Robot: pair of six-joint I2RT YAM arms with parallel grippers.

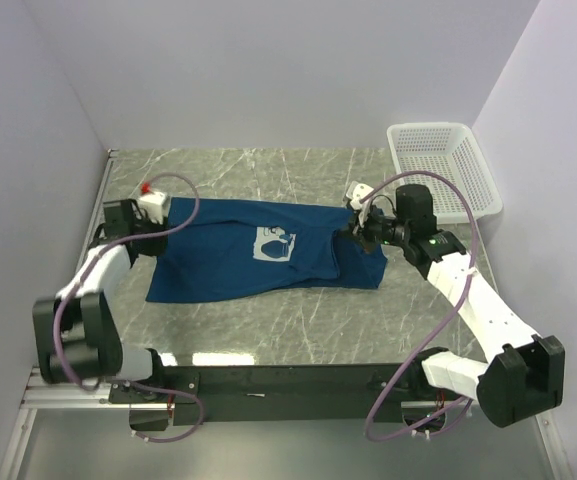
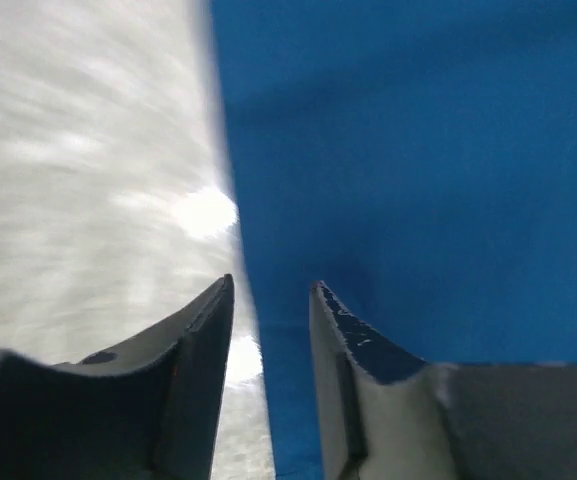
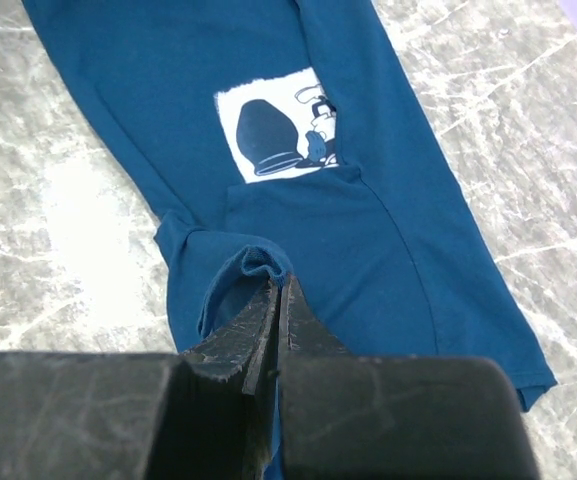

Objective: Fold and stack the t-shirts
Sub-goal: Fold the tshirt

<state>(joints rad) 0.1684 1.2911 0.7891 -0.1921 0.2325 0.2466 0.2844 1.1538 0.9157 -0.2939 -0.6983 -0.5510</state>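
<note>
One dark blue t-shirt (image 1: 228, 265) lies lengthwise across the marble table, folded into a long band, with its pale square print (image 1: 275, 243) facing up. My left gripper (image 1: 164, 228) is at the shirt's left end. In the left wrist view its jaws (image 2: 273, 285) stand apart, low over the shirt's edge (image 2: 418, 150), and grip nothing. My right gripper (image 1: 354, 232) is at the shirt's right end. In the right wrist view it (image 3: 280, 278) is shut on a small raised fold of the blue cloth (image 3: 368, 240), with the print (image 3: 273, 135) beyond it.
A white plastic mesh basket (image 1: 443, 170) stands at the back right, against the right wall. White walls close in the table on the left, the back and the right. Bare marble (image 1: 298, 320) shows between the shirt and the arm bases.
</note>
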